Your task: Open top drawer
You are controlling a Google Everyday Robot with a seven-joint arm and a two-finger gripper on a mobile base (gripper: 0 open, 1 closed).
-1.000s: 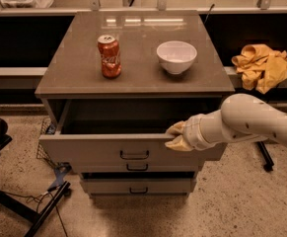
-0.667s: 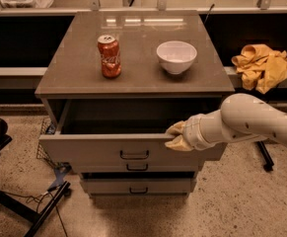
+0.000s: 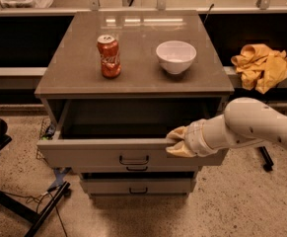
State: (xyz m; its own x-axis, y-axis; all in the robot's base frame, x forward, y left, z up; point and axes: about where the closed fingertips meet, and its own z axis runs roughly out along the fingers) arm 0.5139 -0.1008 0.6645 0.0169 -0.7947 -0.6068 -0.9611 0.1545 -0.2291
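Observation:
The top drawer (image 3: 93,154) of the grey-beige cabinet is pulled out well past the cabinet top, and its dark inside shows. Its small black bar handle (image 3: 133,160) is centred on the front. My gripper (image 3: 175,143) comes in from the right on a white arm and rests at the top edge of the drawer front, right of the handle. Its yellowish fingertips lie over that edge. Two shorter drawers (image 3: 138,185) sit below, pushed in.
A red cola can (image 3: 108,57) and a white bowl (image 3: 176,56) stand on the cabinet top (image 3: 133,80). A yellow cloth (image 3: 261,65) lies on the ledge at the right. A black chair base (image 3: 15,206) and cables are on the floor at the left.

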